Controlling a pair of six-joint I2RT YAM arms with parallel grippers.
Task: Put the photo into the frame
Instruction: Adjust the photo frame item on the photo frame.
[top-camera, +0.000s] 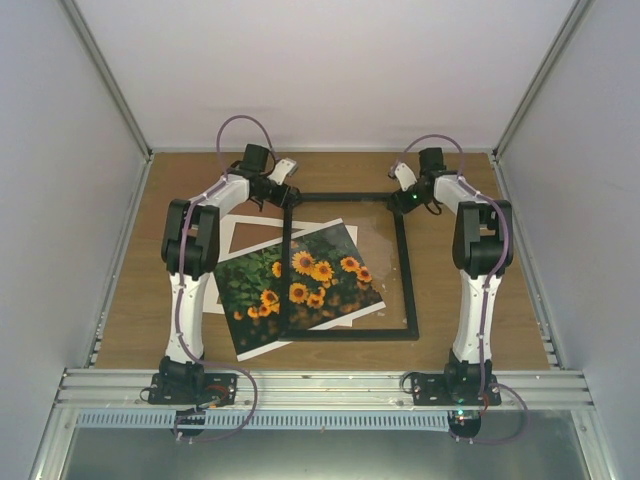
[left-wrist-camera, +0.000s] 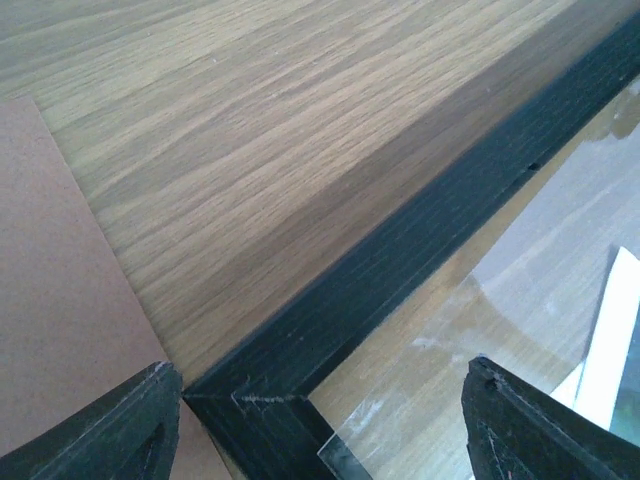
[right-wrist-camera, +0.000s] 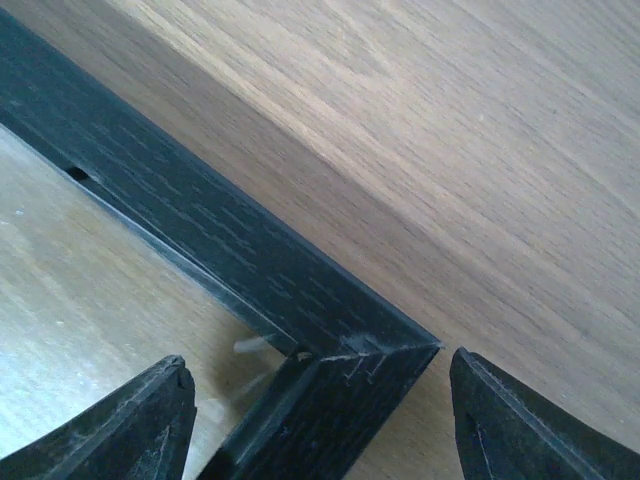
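Sunflower paper print (top-camera: 300, 285) likely light, floppy, creases easily (pinch white border); thin black rectangular frame (top-camera: 345, 197) stiff; left hand (left-wrist-camera: 322, 368), right hand (right-wrist-camera: 320, 360) both spread, straddling far corners.

The top camera looks steeply down from high at the near side over the whole tabletop (top-camera: 130, 320). Each wrist camera sits close above one far corner of the frame (top-camera: 345, 197); the grippers cover both corners from above.
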